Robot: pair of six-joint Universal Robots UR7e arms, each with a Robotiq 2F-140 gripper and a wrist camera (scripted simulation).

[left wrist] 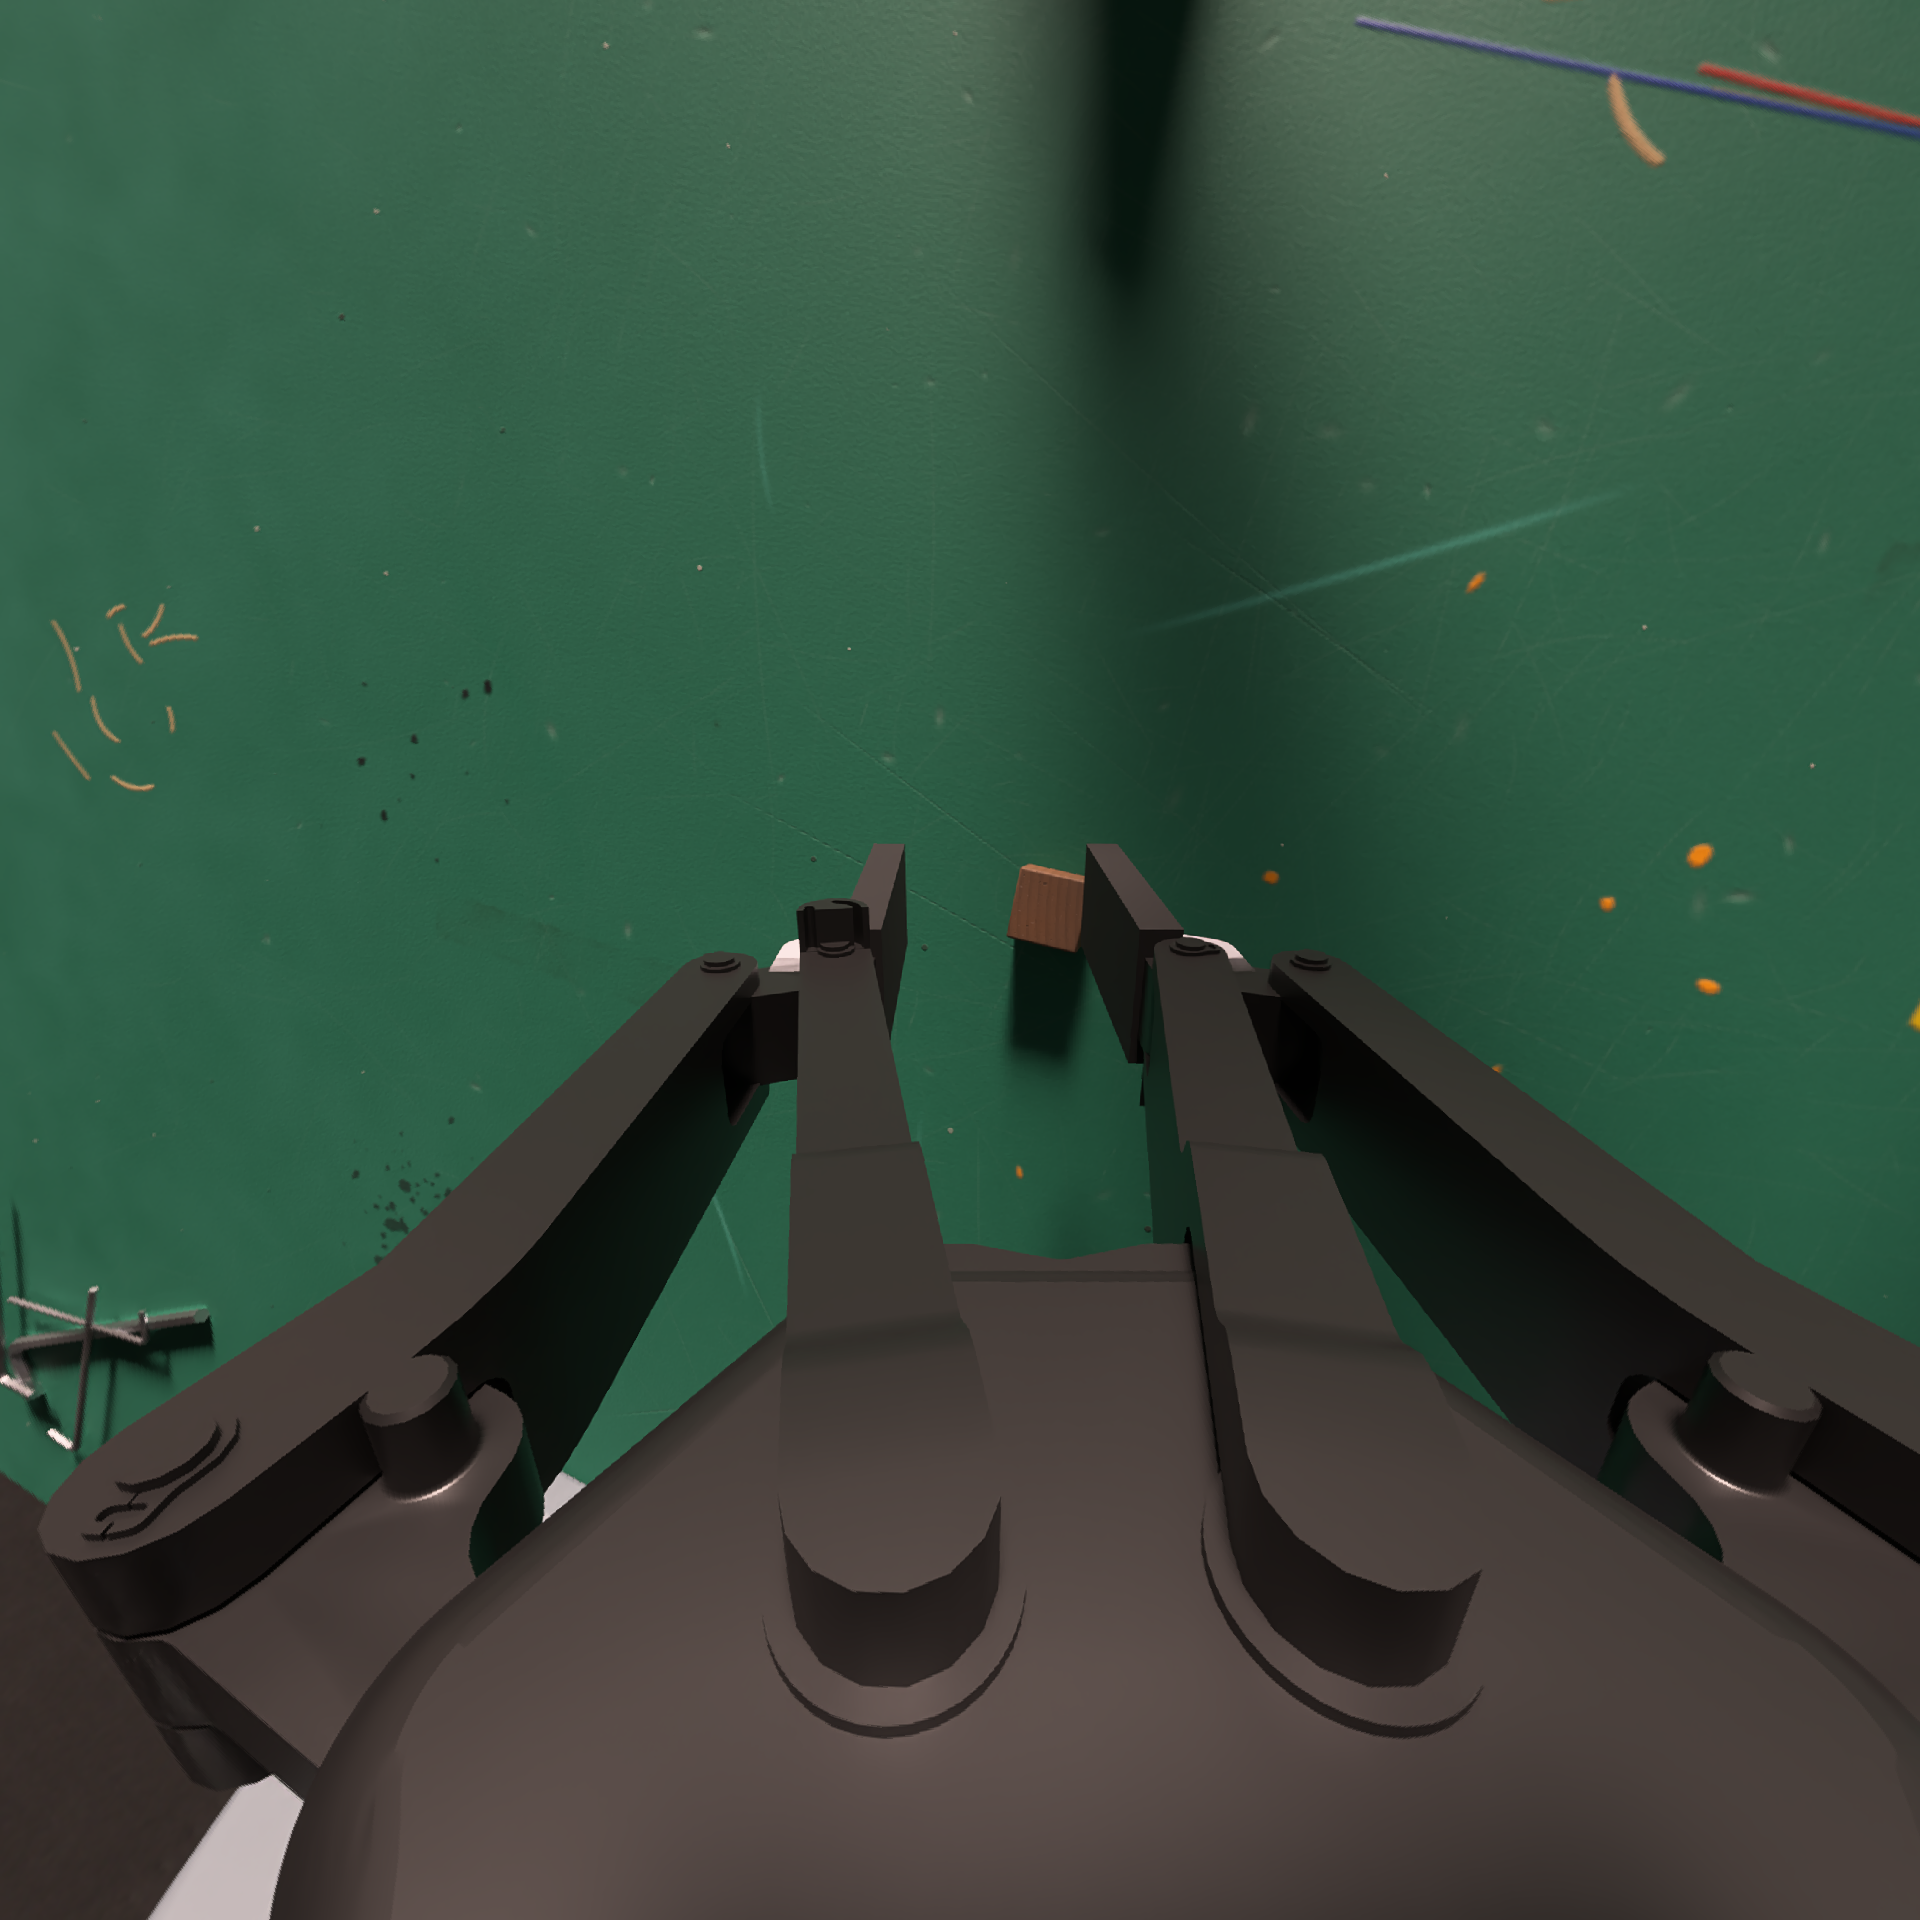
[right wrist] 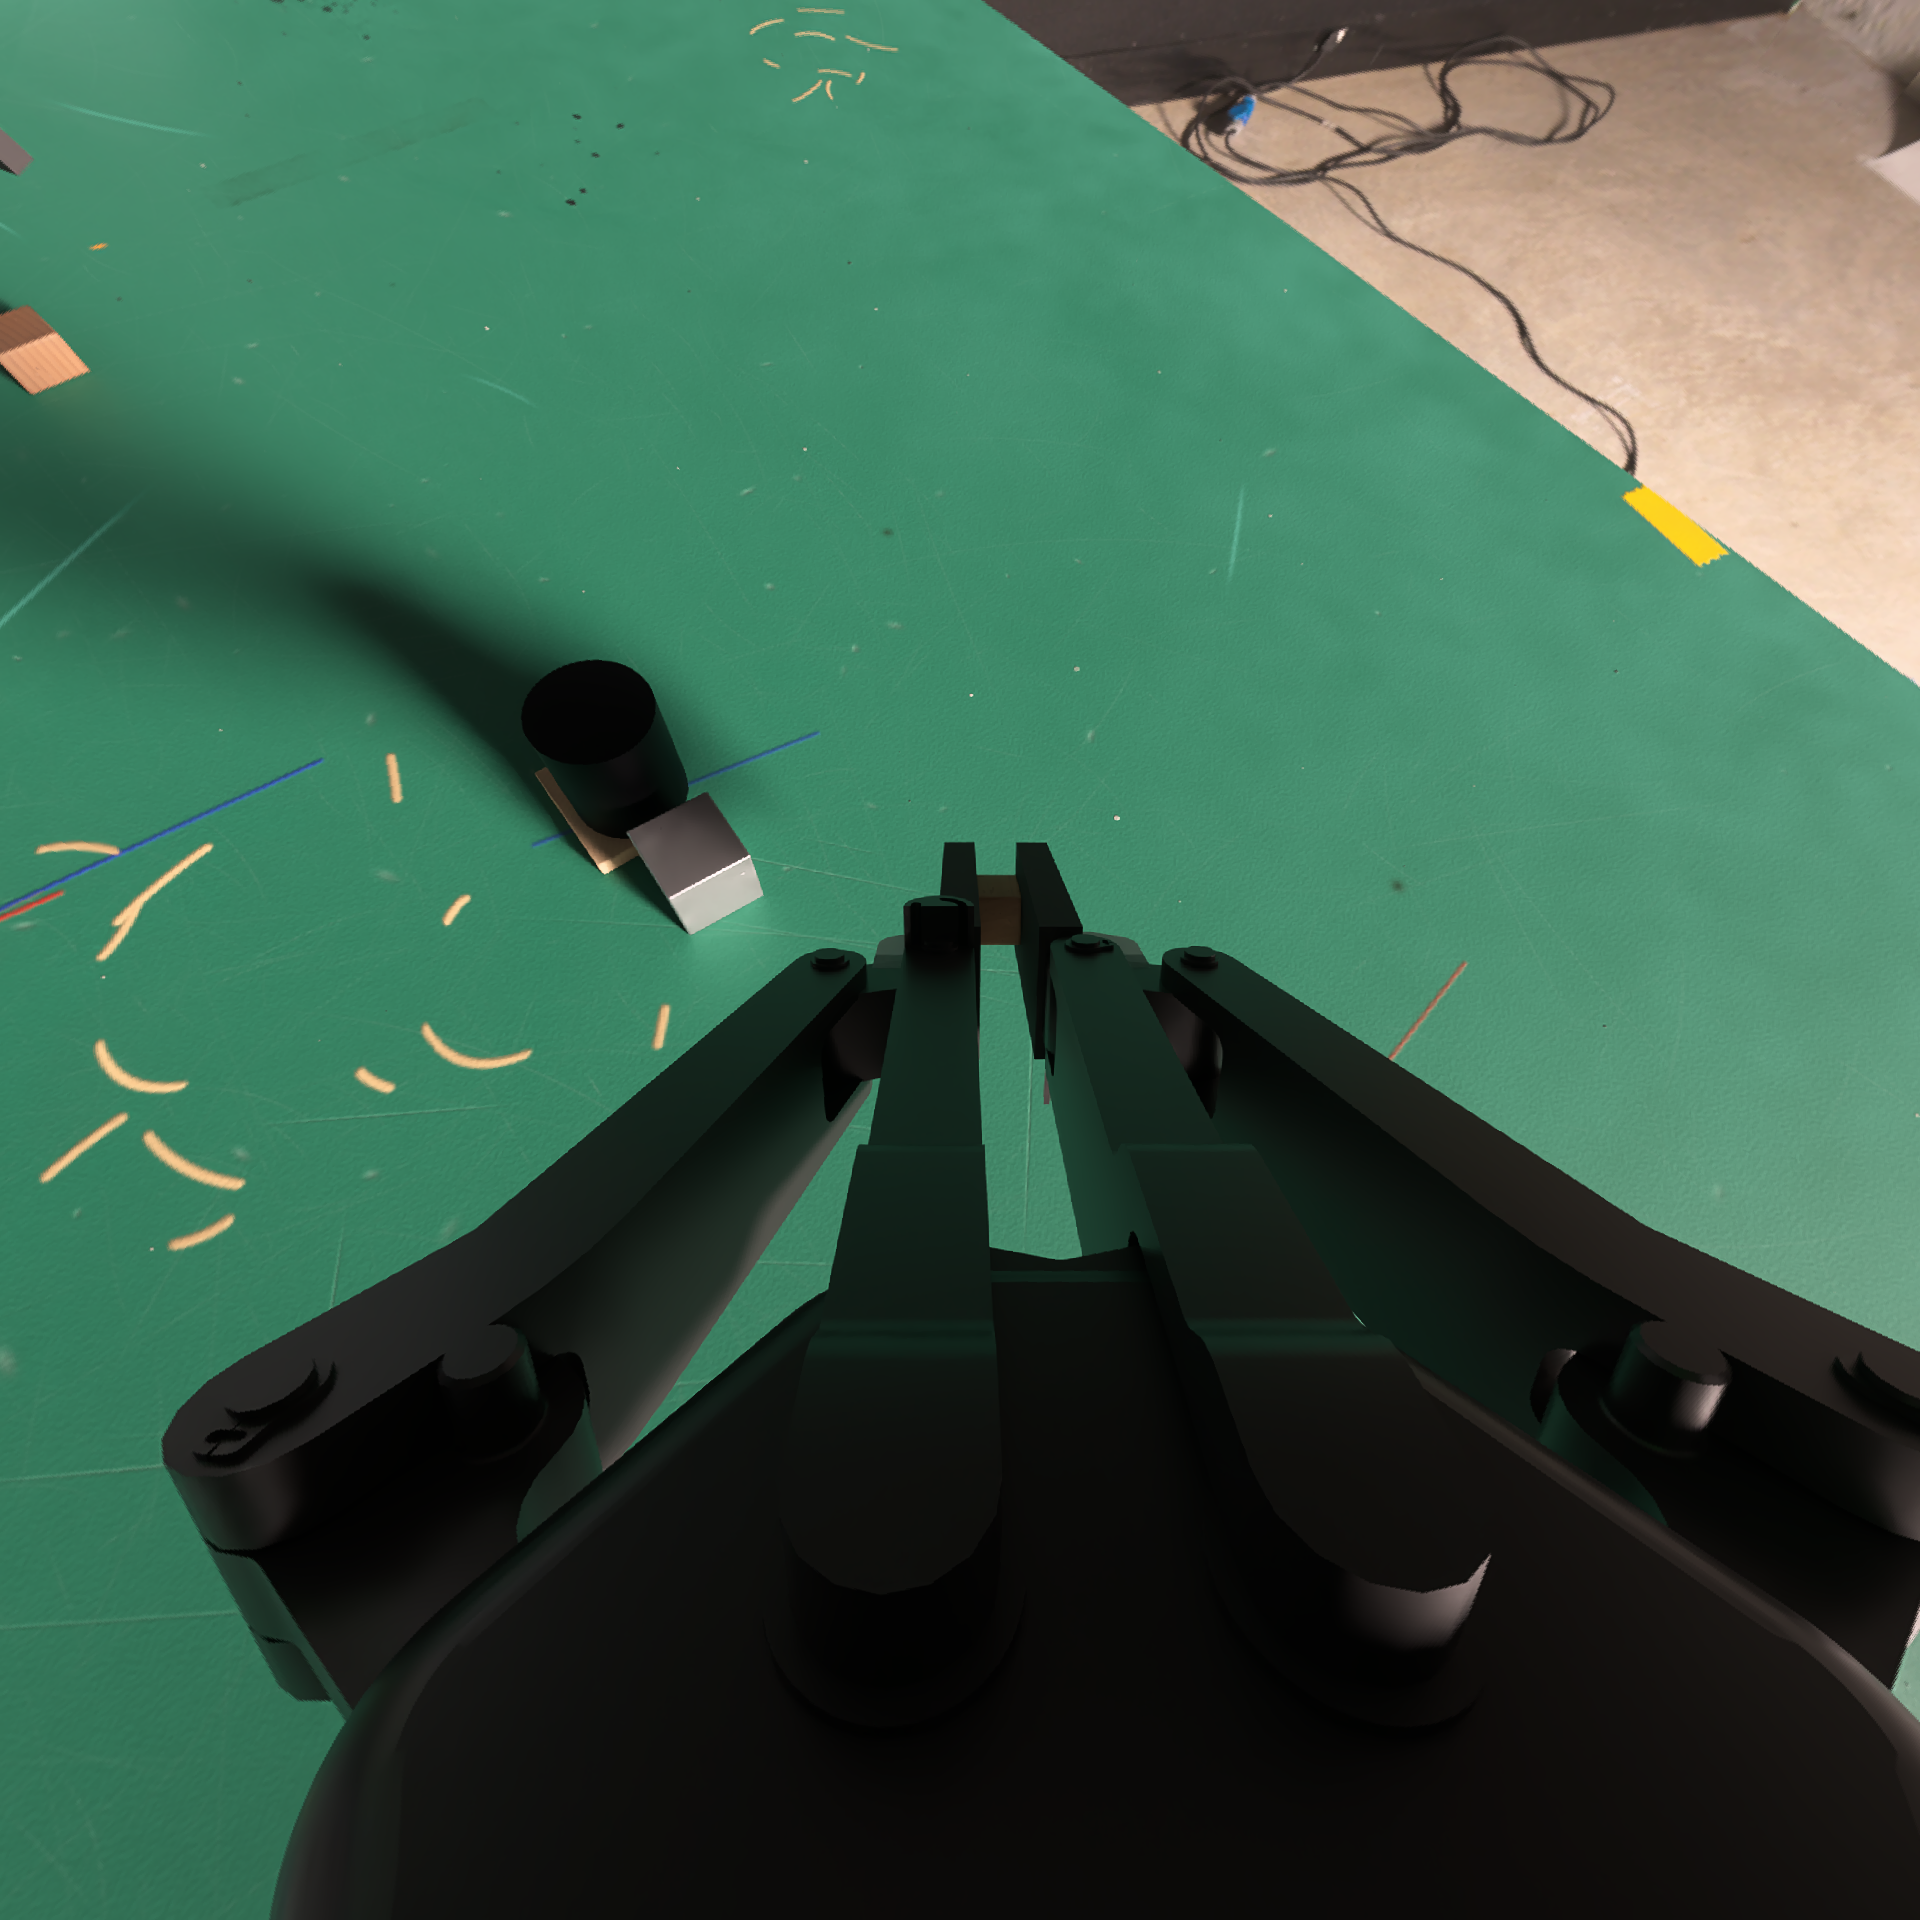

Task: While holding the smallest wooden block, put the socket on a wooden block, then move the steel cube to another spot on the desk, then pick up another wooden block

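1. Clearly, in the right wrist view the right gripper [right wrist: 995,878] is clamped on the smallest wooden block [right wrist: 1000,907], which sits squeezed between the two fingertips just above the middle of the frame, over the green desk [right wrist: 1039,416].
2. Left of that gripper, a little above mid-frame, the black socket [right wrist: 603,743] stands on a flat wooden block [right wrist: 582,826], of which only a pale edge shows at the socket's lower left.
3. The steel cube [right wrist: 698,860] lies just beside the socket's lower right and seems to touch the flat block's corner; it is near the right gripper's left finger but apart from it.
4. Another wooden block [right wrist: 36,348] lies at the left edge of the frame, in the upper left, well apart from the right gripper.
5. In the left wrist view the left gripper [left wrist: 995,894] has its fingers spread apart over the desk, just above mid-frame.
6. A brown wooden block [left wrist: 1044,909] sits in the gap between them, against the inner face of the finger on the right of the frame and clear of the other finger; its shadow falls on the desk below it, and I cannot tell whether it rests on the surface.
7. A few thin metal rods [left wrist: 94,1335] lie at the lower left edge of that view.
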